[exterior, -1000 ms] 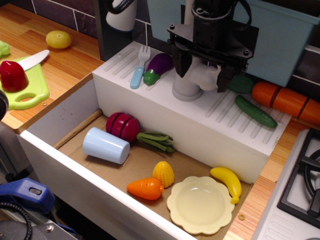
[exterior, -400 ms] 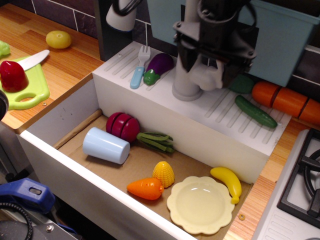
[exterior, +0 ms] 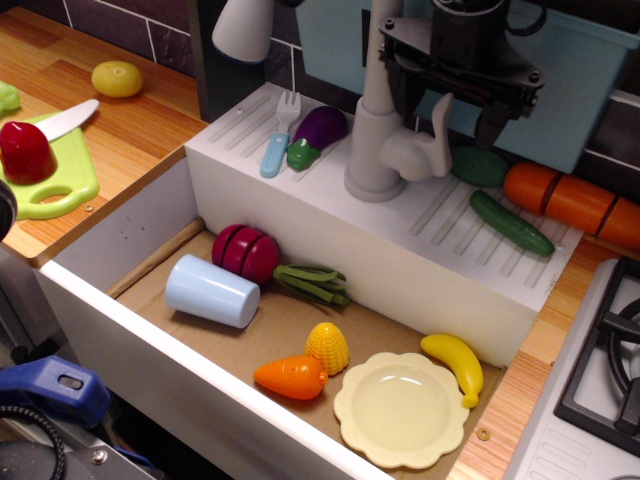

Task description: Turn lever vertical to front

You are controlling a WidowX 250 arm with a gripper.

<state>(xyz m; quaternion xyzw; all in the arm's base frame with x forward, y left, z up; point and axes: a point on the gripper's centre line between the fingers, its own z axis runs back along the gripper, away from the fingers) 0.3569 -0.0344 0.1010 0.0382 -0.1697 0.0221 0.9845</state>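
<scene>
The lever (exterior: 438, 128) is a small light-grey paddle joined to the bulbous right side of the grey tap (exterior: 374, 165). It stands upright, its tip pointing up. My black gripper (exterior: 446, 112) hangs just above and around the lever's top, its jaws open and apart from it. One finger (exterior: 403, 95) is to the lever's left and the other (exterior: 489, 125) to its right. The tall tap pipe rises to the left, with a white spout (exterior: 243, 28) at the top.
A blue fork (exterior: 277, 140) and an eggplant (exterior: 318, 132) lie left of the tap; a cucumber (exterior: 511, 222) and a carrot (exterior: 570, 200) lie right. The sink below holds a cup (exterior: 211, 290), corn (exterior: 327, 347), plate (exterior: 400, 408) and banana (exterior: 455, 362). A teal bin (exterior: 580, 80) stands behind the gripper.
My gripper has risen and shifted right, off the tap's side. The lever, earlier covered between the fingers, now shows standing upright.
</scene>
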